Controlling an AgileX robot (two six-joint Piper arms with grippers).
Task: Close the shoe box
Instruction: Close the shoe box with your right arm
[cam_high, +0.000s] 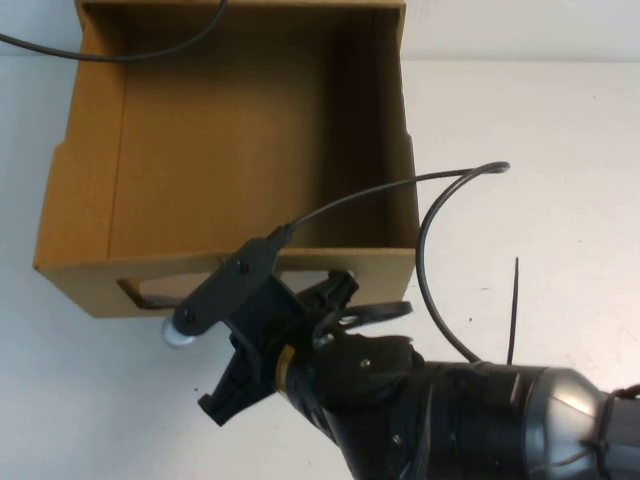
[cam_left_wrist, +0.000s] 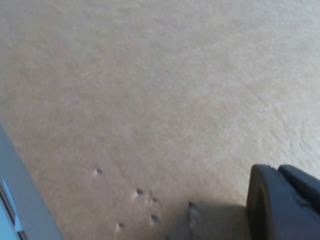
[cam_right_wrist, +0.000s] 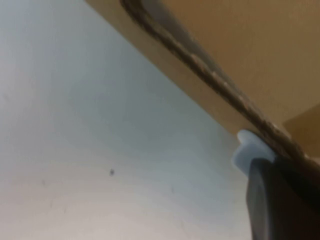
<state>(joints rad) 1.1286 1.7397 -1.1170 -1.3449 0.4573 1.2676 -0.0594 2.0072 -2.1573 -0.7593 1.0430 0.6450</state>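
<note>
The shoe box (cam_high: 245, 150) is a brown cardboard drawer, open at the top and empty inside, and fills the upper left of the high view. Its front wall has a dark window (cam_high: 150, 293) with a small white pull tab (cam_high: 180, 334) below it. My right gripper (cam_high: 212, 352) is at the box's front wall, right by the tab. In the right wrist view the tab (cam_right_wrist: 250, 149) touches the dark gripper (cam_right_wrist: 280, 200) under the box's lower edge (cam_right_wrist: 200, 70). My left gripper (cam_left_wrist: 286, 206) is out of the high view, close against a plain cardboard surface (cam_left_wrist: 150, 90).
The white table (cam_high: 530, 150) spreads to the right of the box and in front of it. A black cable (cam_high: 425, 250) loops from my right arm over the table, and another cable (cam_high: 150, 50) crosses the box's far corner.
</note>
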